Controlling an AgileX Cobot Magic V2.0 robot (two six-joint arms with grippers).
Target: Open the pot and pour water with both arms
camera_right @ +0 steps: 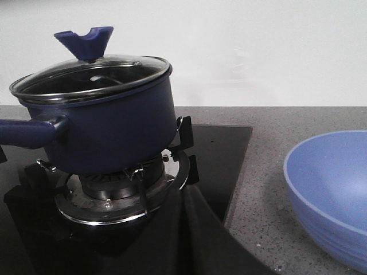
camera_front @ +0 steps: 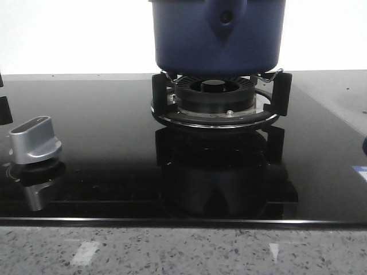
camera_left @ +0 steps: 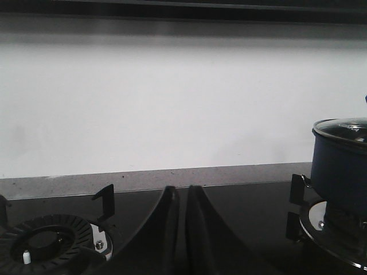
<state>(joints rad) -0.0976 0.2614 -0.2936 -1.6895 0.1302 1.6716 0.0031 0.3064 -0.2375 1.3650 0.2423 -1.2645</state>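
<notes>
Sitting on a black gas burner (camera_front: 215, 102) of the glossy black glass cooktop (camera_front: 103, 149), the large round dark-blue pot (camera_front: 218, 35) fills the top of the front view, with a silver stove knob (camera_front: 34, 139) well to the left (neither arm shows here).

In the left wrist view, the left gripper (camera_left: 182, 229) has its dark fingers pressed together on nothing, near a second burner (camera_left: 46, 243).

From the right wrist, the pot wears a glass lid (camera_right: 92, 77) with a blue knob (camera_right: 86, 43); a light-blue bowl (camera_right: 330, 195) rests on the grey speckled counter (camera_right: 269, 166). The right gripper (camera_right: 186, 229) is clenched, empty.
</notes>
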